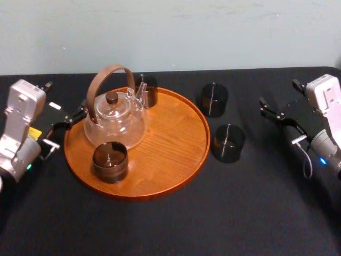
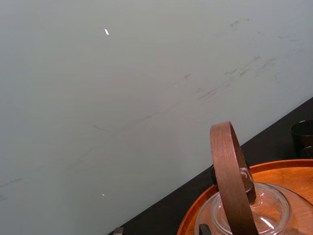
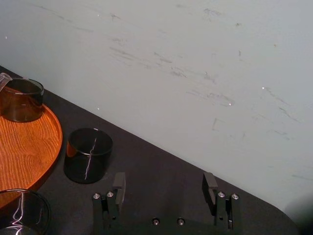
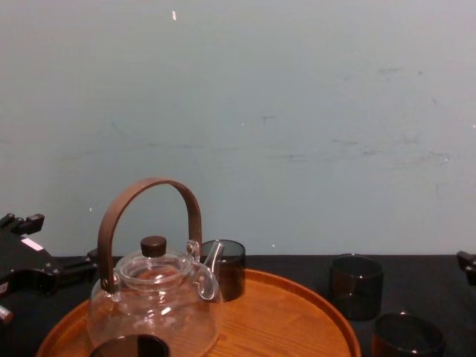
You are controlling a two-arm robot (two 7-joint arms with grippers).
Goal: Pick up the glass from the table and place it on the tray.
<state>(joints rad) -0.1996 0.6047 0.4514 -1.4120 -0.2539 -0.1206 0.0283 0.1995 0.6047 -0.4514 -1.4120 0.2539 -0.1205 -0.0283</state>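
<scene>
Sitting on the black counter (image 1: 160, 229) just right of the tray (image 1: 176, 138) are two dark glasses: a far glass (image 1: 214, 99) nearer the wall and a near glass (image 1: 229, 143) closer to the robot. Both are upright and clear of the rim. Either could be the one to move, and neither is held.

The tray already carries a glass teapot (image 1: 114, 120) with a bent wooden handle and two more dark glasses, one at the front (image 1: 110, 161) and one at the back (image 1: 145, 89) beside the spout. That fills its left half, so the bare wood on the right is probably where the next glass belongs.

The right gripper (image 3: 165, 188) hangs over the counter to the right of both loose glasses, well apart from them. Its jaws are spread wide and empty, which suits closing around a glass wall from the side. In the right wrist view the far glass stands ahead of it, off to one side rather than between the fingers, so the reach has not begun.

The left gripper (image 1: 72, 117) is just beside the tray's left rim to the left of the teapot, also spread and empty, and looks parked.
</scene>
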